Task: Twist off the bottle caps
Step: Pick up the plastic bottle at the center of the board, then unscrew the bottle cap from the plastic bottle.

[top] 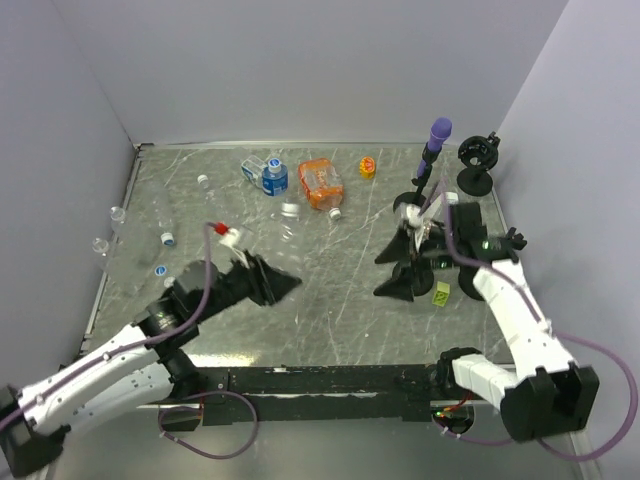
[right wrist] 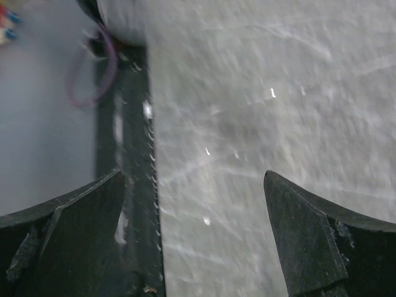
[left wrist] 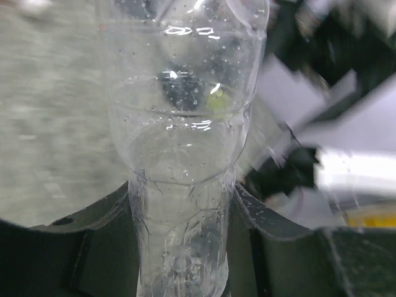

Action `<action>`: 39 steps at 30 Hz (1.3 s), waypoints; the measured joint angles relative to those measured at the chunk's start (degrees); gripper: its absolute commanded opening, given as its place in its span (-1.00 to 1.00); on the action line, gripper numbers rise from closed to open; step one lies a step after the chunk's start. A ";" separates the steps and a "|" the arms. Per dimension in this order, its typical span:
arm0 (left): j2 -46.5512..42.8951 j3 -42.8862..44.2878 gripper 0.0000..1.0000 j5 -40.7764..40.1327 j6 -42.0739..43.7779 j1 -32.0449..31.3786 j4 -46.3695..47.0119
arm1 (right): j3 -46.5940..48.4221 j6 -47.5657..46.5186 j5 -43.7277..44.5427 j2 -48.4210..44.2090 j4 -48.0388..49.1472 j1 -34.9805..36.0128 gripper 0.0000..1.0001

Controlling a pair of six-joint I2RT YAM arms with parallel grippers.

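Between the fingers of my left gripper [left wrist: 180, 192] sits a clear bottle [left wrist: 185, 93]. The fingers press it tight from both sides, and it looks squashed thin where they hold it. This bottle's white cap is at the end toward the back of the table. Seen from above, this gripper is out over the middle of the table [top: 340, 310].

My right gripper [top: 378, 277] is over on the right side. Its fingers are wide apart, with nothing between them.

On the left side of the table I see a blue cap [top: 168, 238] at the end of a bottle lying down, and a white cap [top: 204, 180] farther back. Another white cap [top: 336, 212] sits right at the near end of an orange bottle [top: 320, 183]. A purple-topped stand [top: 437, 135] is behind my right gripper.
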 measured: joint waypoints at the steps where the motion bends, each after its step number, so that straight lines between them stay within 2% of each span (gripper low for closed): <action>1: 0.26 -0.72 -0.50 -1.20 0.04 -3.43 1.97 | 4.52 -1.16 -2.29 2.32 -3.89 0.07 0.98; 4: 5.11 -1.16 -0.51 -6.27 0.63 -14.56 10.36 | 16.81 -2.80 -7.85 8.13 -11.78 0.11 0.99; 7: 12.20 -0.46 -0.53 -10.49 1.60 -19.71 17.77 | 18.62 5.73 -10.91 7.37 -8.59 0.11 0.99; 12: 22.95 3.15 -0.54 -15.91 2.84 -22.34 26.08 | 0.66 35.56 -4.63 -7.10 17.18 0.28 0.99; 15: 27.15 5.14 -0.55 -17.55 3.21 -22.73 30.40 | -4.37 46.88 0.85 -13.46 25.83 1.18 0.99; 18: 30.67 7.04 -0.55 -18.18 3.26 -23.08 33.86 | -4.07 53.92 6.25 -14.47 30.10 2.80 0.99; 26: 38.36 9.94 -0.56 -18.56 3.02 -24.28 39.56 | -4.31 62.42 16.33 -10.95 34.95 8.72 0.98; 28: 39.19 10.21 -0.55 -18.53 2.97 -24.70 40.13 | -4.31 63.84 18.08 -9.31 35.98 10.21 0.86; 34: 39.60 10.25 -0.51 -20.46 1.70 -25.46 40.54 | -4.46 67.19 18.58 -6.49 37.94 11.37 0.03; 37: 39.58 10.16 -0.42 -22.16 1.57 -25.86 40.37 | -5.92 68.46 18.08 -6.69 40.44 11.37 -0.40; 38: 39.58 10.12 -0.24 -22.49 1.49 -25.92 40.11 | -6.43 68.78 17.81 -6.78 40.94 11.37 -0.51; 39: 39.58 10.08 0.03 -22.91 1.29 -26.10 39.76 | -6.86 69.00 17.57 -6.86 41.40 11.37 -0.59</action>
